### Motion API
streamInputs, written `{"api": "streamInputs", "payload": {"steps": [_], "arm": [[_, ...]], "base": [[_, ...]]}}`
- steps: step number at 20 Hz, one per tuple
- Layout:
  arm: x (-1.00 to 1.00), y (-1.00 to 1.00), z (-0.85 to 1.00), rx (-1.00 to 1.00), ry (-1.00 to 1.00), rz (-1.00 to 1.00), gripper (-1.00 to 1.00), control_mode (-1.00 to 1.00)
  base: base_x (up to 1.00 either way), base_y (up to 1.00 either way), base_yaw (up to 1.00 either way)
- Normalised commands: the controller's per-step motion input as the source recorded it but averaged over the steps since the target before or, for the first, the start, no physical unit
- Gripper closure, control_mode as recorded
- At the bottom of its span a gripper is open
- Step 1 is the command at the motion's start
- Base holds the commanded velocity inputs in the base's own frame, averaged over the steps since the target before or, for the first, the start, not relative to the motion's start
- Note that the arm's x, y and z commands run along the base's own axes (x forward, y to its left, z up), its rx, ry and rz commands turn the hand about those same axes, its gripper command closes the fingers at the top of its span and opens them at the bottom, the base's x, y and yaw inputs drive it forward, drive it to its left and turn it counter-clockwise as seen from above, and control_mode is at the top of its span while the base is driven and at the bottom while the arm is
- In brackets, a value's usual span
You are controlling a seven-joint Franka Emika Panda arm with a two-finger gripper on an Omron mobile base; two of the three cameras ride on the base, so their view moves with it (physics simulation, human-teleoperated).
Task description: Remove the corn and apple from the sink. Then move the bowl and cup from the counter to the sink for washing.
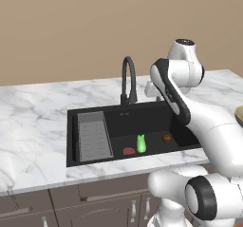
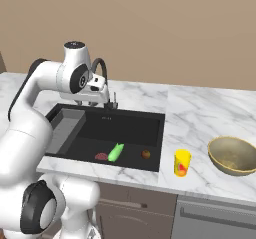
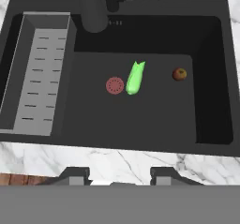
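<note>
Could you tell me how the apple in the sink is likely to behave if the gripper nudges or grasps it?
The apple looks round, so it would probably roll across the flat floor of the sink if nudged. It is small beside the corn, so open fingers may easily slip off it. It lies apart from the corn, leaving room.

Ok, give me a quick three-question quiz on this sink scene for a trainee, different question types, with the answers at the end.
1. True or false: the corn lies inside the sink.
2. Which item stands nearer the sink on the counter: A) the bowl B) the cup?
3. Fill in: in the hand view, the apple lies on the opposite side of the corn from the grey drain ____.

Key: 1 true; 2 B; 3 rack.
</note>
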Motion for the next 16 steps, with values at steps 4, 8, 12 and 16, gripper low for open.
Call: {"api": "streamInputs", "payload": {"steps": [4, 8, 12, 16], "arm": [[-0.04, -0.02, 0.0, 0.0, -0.06, 0.0, -1.0, -1.0], [-0.12, -0.18, 0.0, 0.09, -0.06, 0.0, -1.0, -1.0], [-0.12, -0.27, -0.01, 0.12, -0.02, 0.0, -1.0, -1.0], [-0.08, -0.32, -0.05, 0.16, 0.0, 0.0, -1.0, -1.0]], "base": [[0.0, 0.0, 0.0], [0.0, 0.0, 0.0], [0.0, 0.0, 0.0], [0.0, 0.0, 0.0]]}}
